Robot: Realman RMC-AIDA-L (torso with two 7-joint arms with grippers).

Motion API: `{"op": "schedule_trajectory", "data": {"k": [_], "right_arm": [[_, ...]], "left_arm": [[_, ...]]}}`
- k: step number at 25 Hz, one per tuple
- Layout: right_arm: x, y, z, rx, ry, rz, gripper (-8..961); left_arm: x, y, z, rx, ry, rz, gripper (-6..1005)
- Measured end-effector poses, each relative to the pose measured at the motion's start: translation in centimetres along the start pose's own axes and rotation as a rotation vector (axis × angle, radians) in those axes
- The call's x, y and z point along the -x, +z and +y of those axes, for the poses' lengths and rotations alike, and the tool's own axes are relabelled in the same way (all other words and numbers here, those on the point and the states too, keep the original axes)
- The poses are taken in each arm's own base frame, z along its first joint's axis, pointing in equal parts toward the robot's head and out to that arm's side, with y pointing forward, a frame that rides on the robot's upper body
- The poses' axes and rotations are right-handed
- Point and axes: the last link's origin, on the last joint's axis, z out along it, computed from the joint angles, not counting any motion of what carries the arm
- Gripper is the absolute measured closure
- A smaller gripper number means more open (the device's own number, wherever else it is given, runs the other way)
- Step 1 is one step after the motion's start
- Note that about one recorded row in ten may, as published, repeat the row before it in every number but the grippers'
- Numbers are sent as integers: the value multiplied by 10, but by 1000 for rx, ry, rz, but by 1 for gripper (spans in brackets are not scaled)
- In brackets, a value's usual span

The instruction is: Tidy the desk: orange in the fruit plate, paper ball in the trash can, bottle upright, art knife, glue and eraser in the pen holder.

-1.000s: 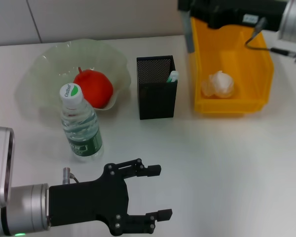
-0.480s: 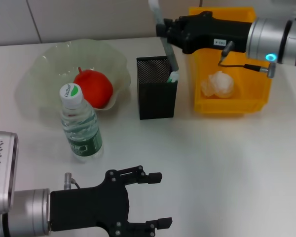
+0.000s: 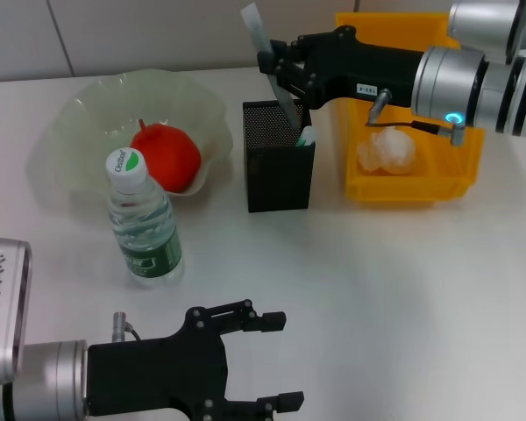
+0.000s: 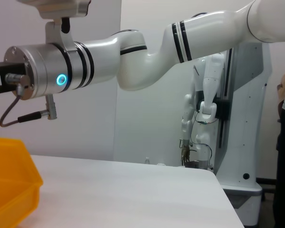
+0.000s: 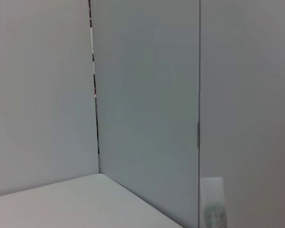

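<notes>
Your right gripper (image 3: pixel 279 74) has its fingers closed on the art knife (image 3: pixel 265 54), a slim grey strip that stands tilted, its top end sticking up above the gripper and its lower end dipping to the open mouth of the pen holder (image 3: pixel 279 167). The knife's pale tip (image 5: pixel 212 202) also shows at the edge of your right wrist view, against a plain wall. The black mesh holder stands upright on the surface (image 3: pixel 403 289), and a white-and-green item (image 3: pixel 307 135) already leans in its right corner; you cannot tell whether that is the glue or the eraser.

Just right of the holder sits the yellow trash can (image 3: pixel 409 189) with the paper ball (image 3: pixel 387 150) inside it. Your right arm reaches over the bin's back edge.

Left of the holder, the orange (image 3: pixel 166 156) lies in the clear fruit plate (image 3: pixel 79 123). The bottle (image 3: pixel 143 221) stands upright just in front of the plate, cap on.

Your left gripper (image 3: pixel 267 360) hovers low at the near edge of the surface, fingers spread wide apart and holding nothing, well apart from the bottle.
</notes>
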Motion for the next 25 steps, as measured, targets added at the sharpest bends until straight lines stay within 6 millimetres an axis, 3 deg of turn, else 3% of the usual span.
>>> {"op": "schedule_trajectory", "data": {"k": [8,19,25], "right_arm": [[-18,3,1,-35,-42,11,800],[-18,-2,0,-47,34,-9,785],[-11,-25,5,-31,42,-81,566]], "left_arm": [[1,0,-1,-2,-2,-5,198],[0,-1,-1,-1,1,2,198],[1,-3,-1,-11,8,5,199]]}}
